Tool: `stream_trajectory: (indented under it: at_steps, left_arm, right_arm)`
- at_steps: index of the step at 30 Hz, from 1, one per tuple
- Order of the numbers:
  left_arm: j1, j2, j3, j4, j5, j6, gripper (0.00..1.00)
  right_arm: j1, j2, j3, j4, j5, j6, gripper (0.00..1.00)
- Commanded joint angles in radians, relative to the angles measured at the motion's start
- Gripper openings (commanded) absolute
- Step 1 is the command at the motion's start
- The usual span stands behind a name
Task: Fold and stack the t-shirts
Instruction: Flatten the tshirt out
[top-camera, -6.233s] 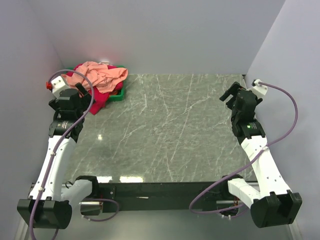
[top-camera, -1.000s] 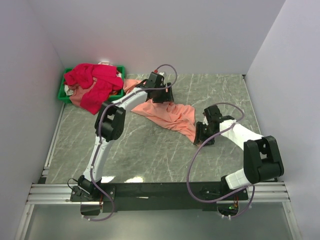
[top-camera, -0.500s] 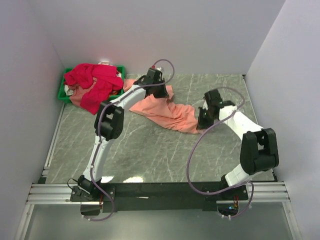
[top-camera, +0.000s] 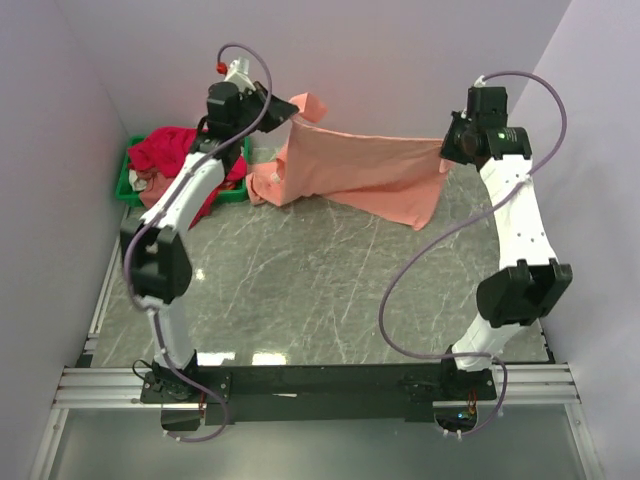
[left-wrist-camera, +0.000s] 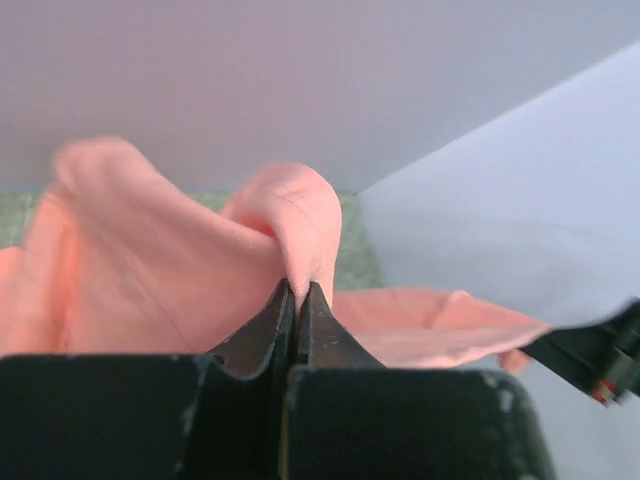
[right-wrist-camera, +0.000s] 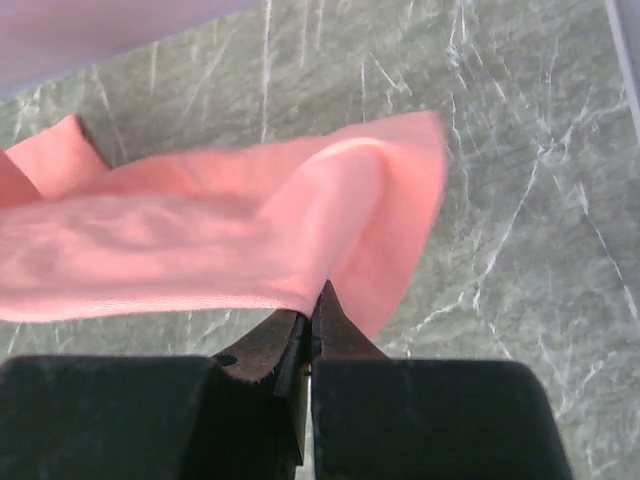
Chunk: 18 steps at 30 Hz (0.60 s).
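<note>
Salmon-peach t-shirt (top-camera: 370, 175): no longer lying on table, now lifted and stretched in air between both grippers, slack bunch hanging below left one. Left gripper (left-wrist-camera: 297, 295): gone from open to pinching cloth fold, raised high. Right gripper (right-wrist-camera: 313, 300): likewise clamped on edge, lifted, farther from left.

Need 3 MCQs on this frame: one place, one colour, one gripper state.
1. Where do the crimson-pink shirts lie?
A) in the bin at the table's far-left corner
B) at table centre
C) draped on the wall

2. The bin's colour?
A) blue
B) green
C) black

3. The left gripper and right gripper are:
A) both open
B) one open, one shut
C) both shut on the salmon-peach shirt

Answers:
1 A, the crimson heap sits in and over the bin.
2 B, its rim shows green.
3 C, each wrist view shows jaws pinched on peach cloth.
</note>
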Motion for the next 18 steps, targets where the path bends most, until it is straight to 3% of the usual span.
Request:
stream_trajectory:
  at_steps: [1,3,6,8,9,10,12,13,14,16,18]
  left_arm:
    - [-0.035,-0.211,-0.156,0.137,0.030,0.024,0.00]
    - [-0.035,-0.318,-0.342,0.076,-0.008,0.038,0.05]
    - [-0.037,-0.415,-0.583,-0.074,-0.057,0.044,0.35]
    - [-0.037,-0.450,-0.735,-0.177,-0.097,0.040,0.43]
    - [-0.037,-0.488,-0.776,-0.220,-0.118,0.038,0.54]
    - [-0.037,-0.510,-0.857,-0.272,-0.143,0.041,0.58]
    - [-0.038,-0.580,-0.923,-0.295,-0.161,0.038,0.68]
    - [-0.042,-0.601,-0.960,-0.303,-0.180,0.043,0.70]
    - [-0.045,-0.617,-0.965,-0.324,-0.193,0.046,0.72]
    - [-0.052,-0.633,-0.953,-0.349,-0.223,0.061,0.76]
    - [-0.055,-0.618,-0.932,-0.369,-0.230,0.072,0.77]
  right_arm:
    - [0.007,-0.106,-0.049,-0.016,0.020,-0.030,0.00]
    - [0.013,-0.169,-0.198,0.021,-0.018,-0.033,0.00]
    - [0.040,-0.210,-0.415,0.024,-0.023,-0.039,0.00]
    - [0.062,-0.215,-0.556,0.007,0.008,-0.036,0.00]
    - [0.083,-0.215,-0.597,-0.008,0.020,-0.028,0.00]
    - [0.093,-0.213,-0.633,-0.016,0.020,-0.024,0.02]
    - [0.105,-0.217,-0.715,-0.036,0.011,-0.013,0.15]
    - [0.107,-0.221,-0.735,-0.038,0.006,-0.010,0.30]
    - [0.108,-0.226,-0.761,-0.039,-0.014,-0.010,0.36]
    - [0.107,-0.241,-0.770,-0.039,-0.027,-0.007,0.48]
    - [0.107,-0.244,-0.761,-0.039,-0.046,-0.007,0.52]
